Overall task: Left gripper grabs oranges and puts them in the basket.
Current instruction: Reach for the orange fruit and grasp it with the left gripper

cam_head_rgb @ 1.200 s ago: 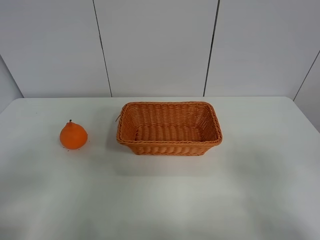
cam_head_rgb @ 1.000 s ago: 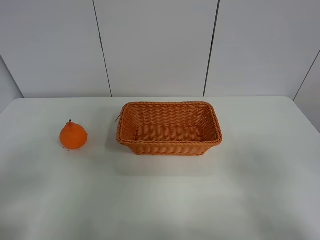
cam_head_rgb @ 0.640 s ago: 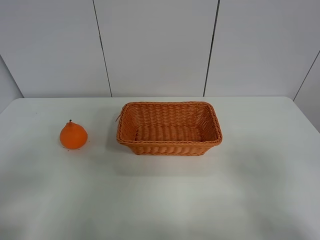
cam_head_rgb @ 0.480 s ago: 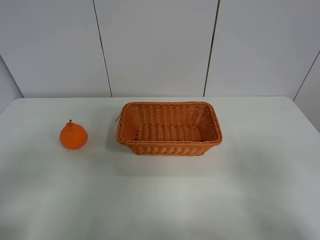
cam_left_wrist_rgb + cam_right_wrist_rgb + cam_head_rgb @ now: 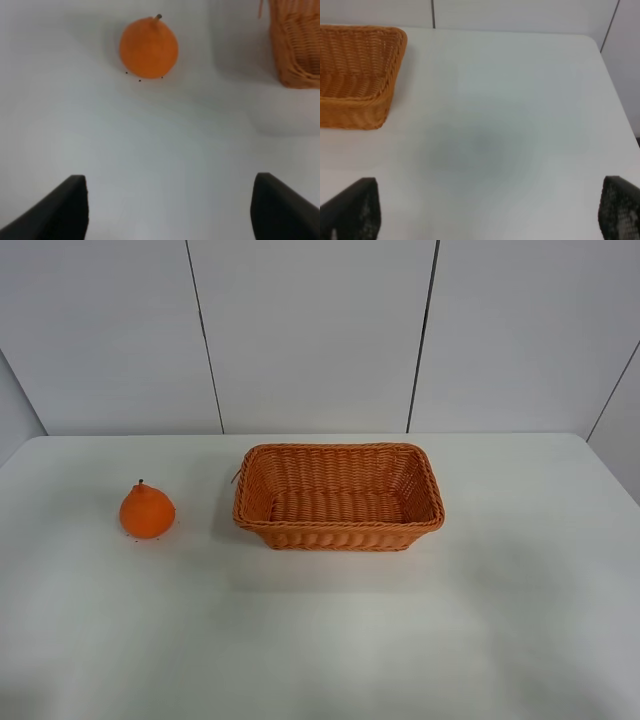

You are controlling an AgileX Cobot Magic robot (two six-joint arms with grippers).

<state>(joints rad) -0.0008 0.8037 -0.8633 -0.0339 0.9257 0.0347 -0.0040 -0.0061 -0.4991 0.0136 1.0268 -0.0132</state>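
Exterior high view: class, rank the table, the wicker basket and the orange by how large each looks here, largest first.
1. white table
2. wicker basket
3. orange
The gaps are plain, so no ties.

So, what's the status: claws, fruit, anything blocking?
Both open, empty: left claw, right claw. On white table: bumpy orange fruit, apart from woven wicker basket. Nothing between left claw and fruit.

Open table (image 5: 320, 640) rings the orange (image 5: 147, 512); the basket (image 5: 338, 532) stands apart.
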